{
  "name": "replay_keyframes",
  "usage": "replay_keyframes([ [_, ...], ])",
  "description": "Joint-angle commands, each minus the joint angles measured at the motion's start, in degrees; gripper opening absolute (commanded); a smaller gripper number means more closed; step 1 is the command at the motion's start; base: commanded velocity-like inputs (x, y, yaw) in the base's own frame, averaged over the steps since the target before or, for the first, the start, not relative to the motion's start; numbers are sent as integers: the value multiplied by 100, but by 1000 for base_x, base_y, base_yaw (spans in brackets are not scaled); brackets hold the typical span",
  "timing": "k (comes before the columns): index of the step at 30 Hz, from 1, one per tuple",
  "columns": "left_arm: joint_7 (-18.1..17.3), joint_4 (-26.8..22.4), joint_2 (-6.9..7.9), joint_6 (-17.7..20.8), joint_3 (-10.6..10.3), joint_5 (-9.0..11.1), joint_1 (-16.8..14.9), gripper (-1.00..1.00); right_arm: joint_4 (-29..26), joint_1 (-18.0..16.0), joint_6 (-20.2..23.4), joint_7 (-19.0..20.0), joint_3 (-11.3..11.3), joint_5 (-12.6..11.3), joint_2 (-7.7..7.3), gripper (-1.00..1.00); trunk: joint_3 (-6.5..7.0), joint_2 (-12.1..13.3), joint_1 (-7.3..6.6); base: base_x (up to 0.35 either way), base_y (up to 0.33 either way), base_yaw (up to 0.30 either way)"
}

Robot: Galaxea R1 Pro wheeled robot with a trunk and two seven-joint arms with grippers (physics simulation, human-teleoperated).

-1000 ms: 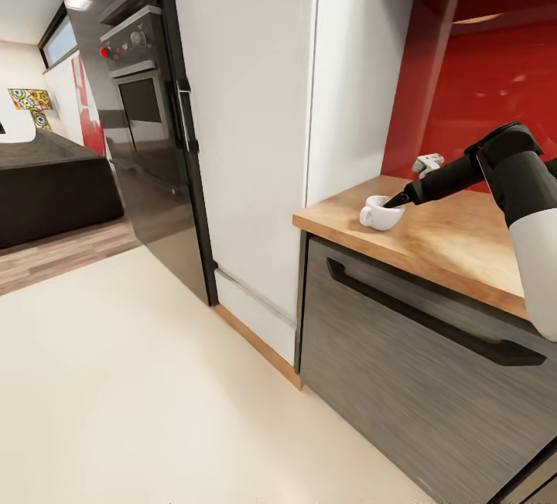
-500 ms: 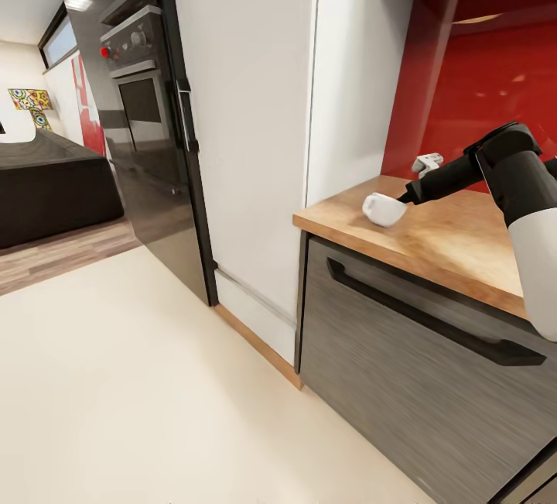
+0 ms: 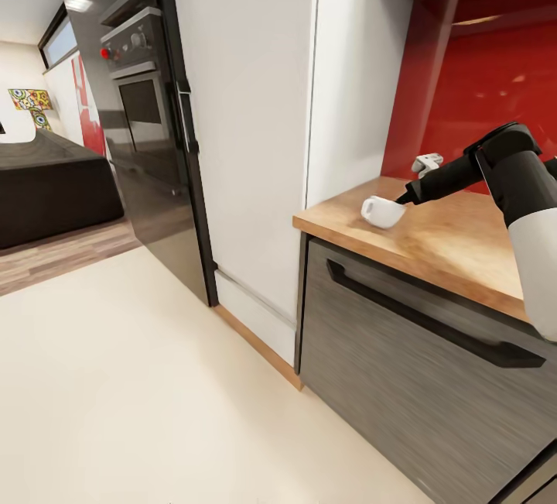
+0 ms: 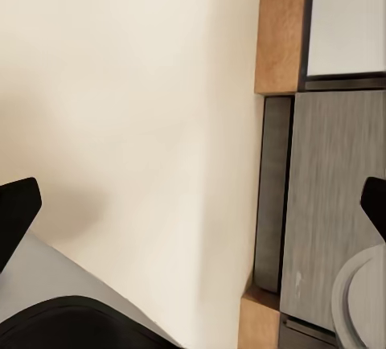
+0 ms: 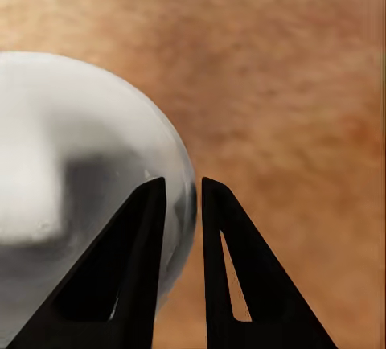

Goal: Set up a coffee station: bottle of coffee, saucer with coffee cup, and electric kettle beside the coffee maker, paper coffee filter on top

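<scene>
On the wooden counter (image 3: 456, 245), near its corner by the white cabinet (image 3: 247, 101), the coffee cup (image 3: 382, 212) was tilted. The right end effector (image 3: 404, 198) pinched its rim, fingers nearly together. The left end effector's (image 4: 193, 204) fingertips (image 4: 16, 208) stood wide apart above the floor (image 4: 145, 108).

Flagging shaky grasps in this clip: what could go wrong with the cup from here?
The right gripper pinches only the thin rim of the coffee cup, which is tilted on the kitchen countertop; it may slip or swing out. The cup also sits near the counter's end above the floor, so a drop could carry it off.
</scene>
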Motion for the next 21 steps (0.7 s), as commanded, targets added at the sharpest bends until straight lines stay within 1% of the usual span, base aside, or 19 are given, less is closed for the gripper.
replay_keyframes([
  [1,-4,-12,1,-13,-19,14,4,100,-8,-4,50,49,13,54,-3,-100,13,40,-23,0,0,0],
  [16,5,-12,1,-15,-26,14,4,100,-38,-4,52,51,12,56,-3,-100,283,641,-352,0,0,0],
  [21,5,-12,1,-17,-26,14,4,100,-49,-4,63,37,-3,93,-3,-100,372,842,-462,0,0,0],
])
